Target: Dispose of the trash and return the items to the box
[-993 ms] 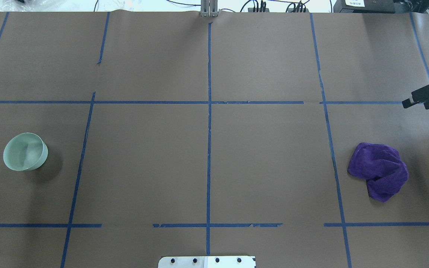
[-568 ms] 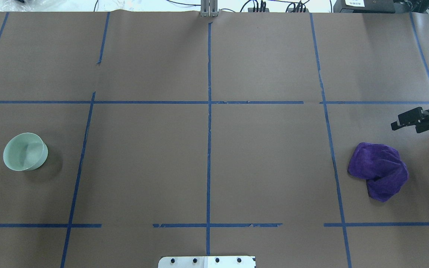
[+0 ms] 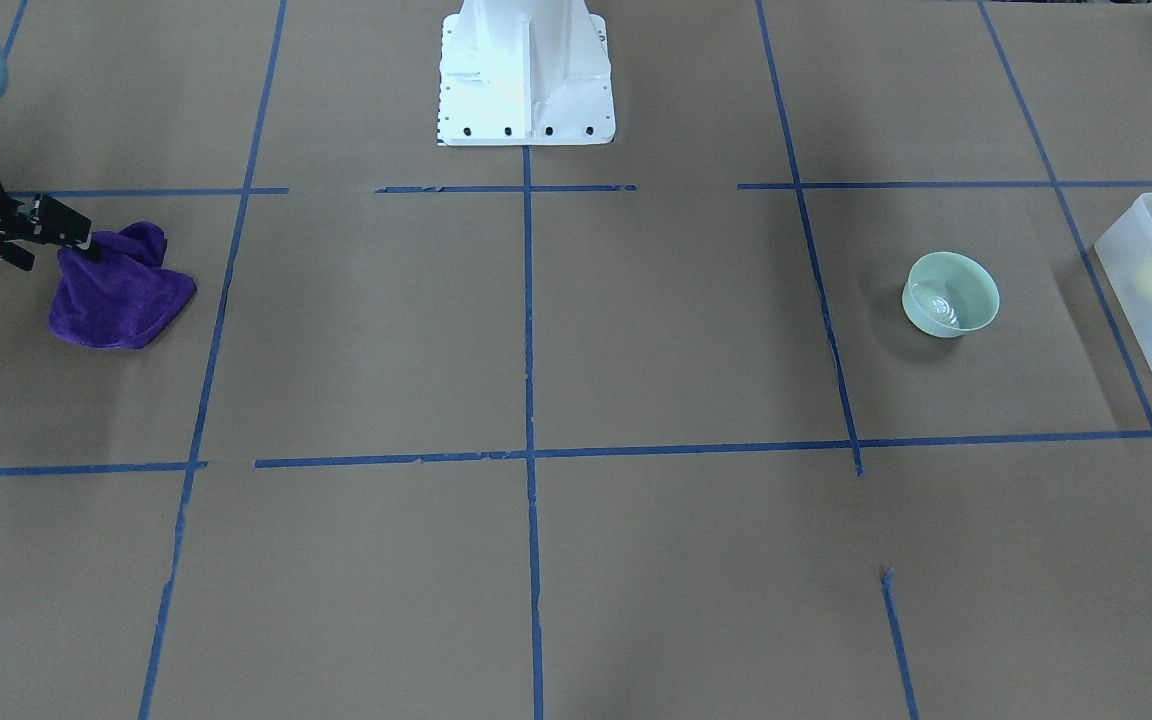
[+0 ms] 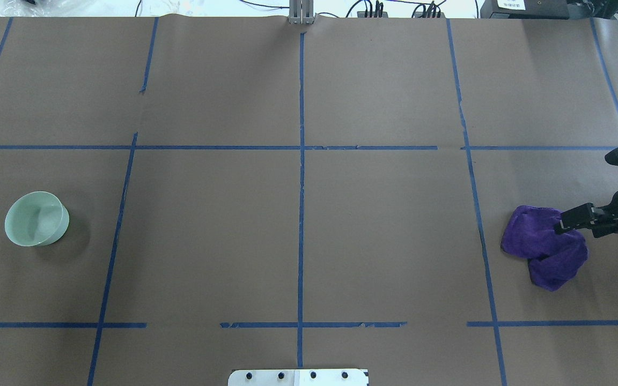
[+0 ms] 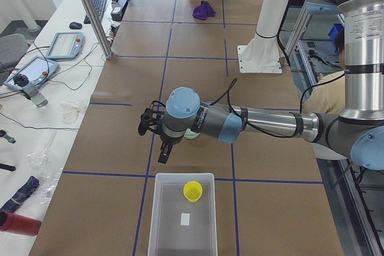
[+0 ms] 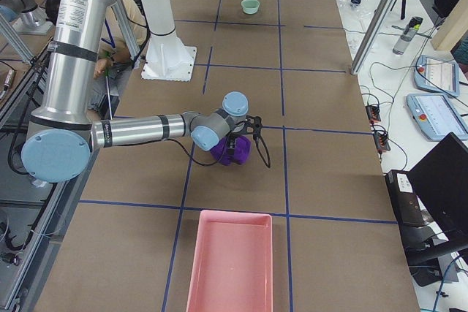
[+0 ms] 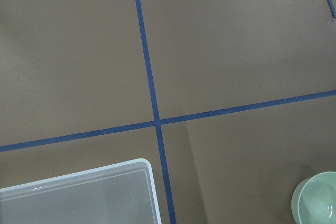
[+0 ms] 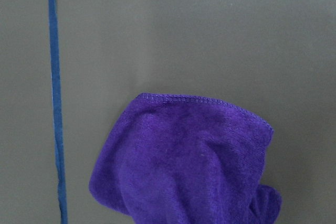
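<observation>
The right gripper (image 4: 576, 230) has its jaws apart, as far as the overhead view lets me judge. Its tips hang at the upper edge of the crumpled purple cloth (image 4: 542, 252). The left gripper (image 5: 163, 154) shows only in the side view, where its jaws stand apart. It hangs over the table between the green bowl (image 4: 36, 219) and the box (image 5: 171, 232). The yellow cup (image 5: 192, 190) sits inside the box. A pink tray (image 6: 230, 268) lies near the cloth.

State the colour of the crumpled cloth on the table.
The cloth is purple; clearest in the right wrist-mounted view.
</observation>
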Motion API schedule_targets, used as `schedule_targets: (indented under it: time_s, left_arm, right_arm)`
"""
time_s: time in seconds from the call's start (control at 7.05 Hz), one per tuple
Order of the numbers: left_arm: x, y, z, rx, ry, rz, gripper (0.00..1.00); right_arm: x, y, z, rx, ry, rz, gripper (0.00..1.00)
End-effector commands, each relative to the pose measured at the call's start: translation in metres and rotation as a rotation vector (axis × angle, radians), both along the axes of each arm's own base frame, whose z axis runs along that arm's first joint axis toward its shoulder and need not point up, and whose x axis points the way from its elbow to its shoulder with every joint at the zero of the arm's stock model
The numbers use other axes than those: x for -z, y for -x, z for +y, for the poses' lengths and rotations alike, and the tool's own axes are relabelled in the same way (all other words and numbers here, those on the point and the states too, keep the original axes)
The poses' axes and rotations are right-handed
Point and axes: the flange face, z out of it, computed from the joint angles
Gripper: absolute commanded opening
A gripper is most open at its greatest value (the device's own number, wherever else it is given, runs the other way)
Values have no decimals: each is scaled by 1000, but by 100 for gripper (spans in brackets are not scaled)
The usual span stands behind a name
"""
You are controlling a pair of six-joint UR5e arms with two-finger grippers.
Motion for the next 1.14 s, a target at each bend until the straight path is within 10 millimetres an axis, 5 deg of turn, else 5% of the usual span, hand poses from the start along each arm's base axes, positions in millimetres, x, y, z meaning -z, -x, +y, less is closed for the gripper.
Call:
schedule_targets:
  time_s: [0.0,0.14,0.43,0.57,0.71,0.99]
  left_arm:
    - [1,-12,-2,-24,1,2,100]
    - [6,-35,-7,-35,8,16,100]
    - [20,-113,-11,-44,76,89,100]
    - [25,-128,-10,-67,68,96,100]
    - [30,-141,-9,-93,-1,111,100]
    - [-9,-181,-5,-141,55,64,100]
  right_arm:
    - [-3,15,6,3,5,24,55]
    - [-7,15,7,3,24,31,1]
    - [-14,17,8,11,40,28,0]
    - [-4,18,8,15,33,11,0]
    - [22,-10,-4,-28,31,-45,0]
    - [61,-169,-31,-255,76,-269,0]
